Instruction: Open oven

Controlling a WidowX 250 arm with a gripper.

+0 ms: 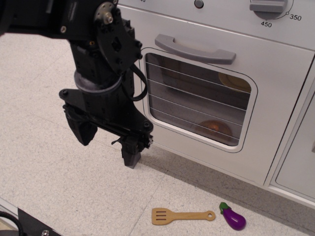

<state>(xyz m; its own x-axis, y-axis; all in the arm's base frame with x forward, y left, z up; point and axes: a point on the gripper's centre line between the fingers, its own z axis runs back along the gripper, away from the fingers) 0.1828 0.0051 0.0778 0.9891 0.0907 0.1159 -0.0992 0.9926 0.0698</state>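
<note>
The white toy oven [275, 88] fills the upper right. Its door is shut flat against the front. The grey curved bar handle [194, 49] runs along the top of the door, above the rounded wire-lined window [197, 98]. The grey numbered dial [268, 7] sits above at the top edge. My black gripper [106, 143] hangs at the left, in front of the door's left edge and below handle height. Its fingers [131, 156] point down at the floor, spread apart and empty. It touches neither the handle nor the door.
A wooden spatula [182, 216] and a purple toy eggplant [232, 217] lie on the speckled floor [59, 187] below the oven. A plain white cabinet door [300, 157] stands to the oven's right. A dark object's corner [29, 226] shows at bottom left.
</note>
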